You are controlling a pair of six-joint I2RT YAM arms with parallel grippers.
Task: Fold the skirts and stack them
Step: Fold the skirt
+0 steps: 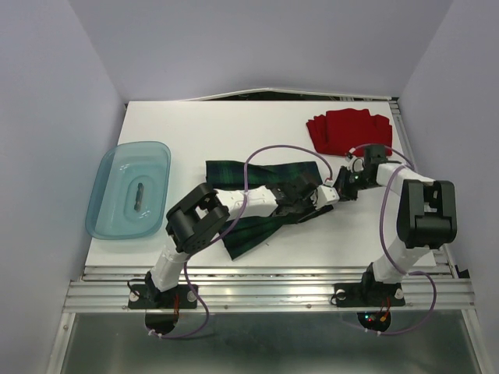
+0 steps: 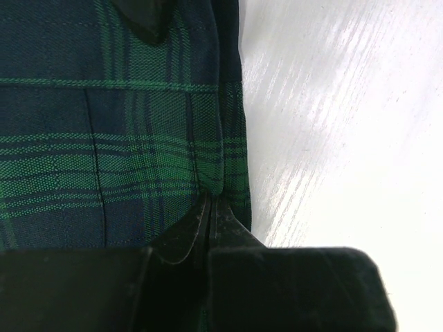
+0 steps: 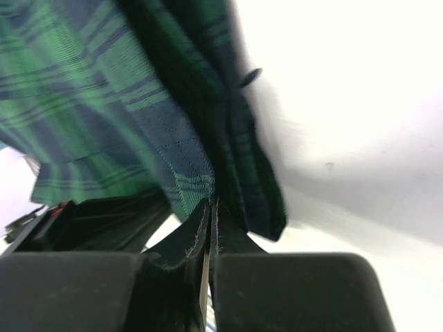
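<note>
The plaid skirt [image 1: 248, 204] lies partly folded in the middle of the table, green and navy. My left gripper [image 1: 300, 204] is shut on the plaid skirt's edge [image 2: 220, 166]. My right gripper [image 1: 331, 193] is shut on the same skirt, and the cloth [image 3: 187, 159] hangs lifted from its closed jaws. The two grippers sit close together at the skirt's right end. The red skirt [image 1: 348, 128] lies folded at the back right of the table, apart from both grippers.
A translucent teal tub [image 1: 129, 189] with a small dark object in it stands at the left edge of the table [image 1: 195, 132]. Purple cables loop over both arms. Bare white tabletop lies to the right of the plaid cloth [image 2: 346, 124].
</note>
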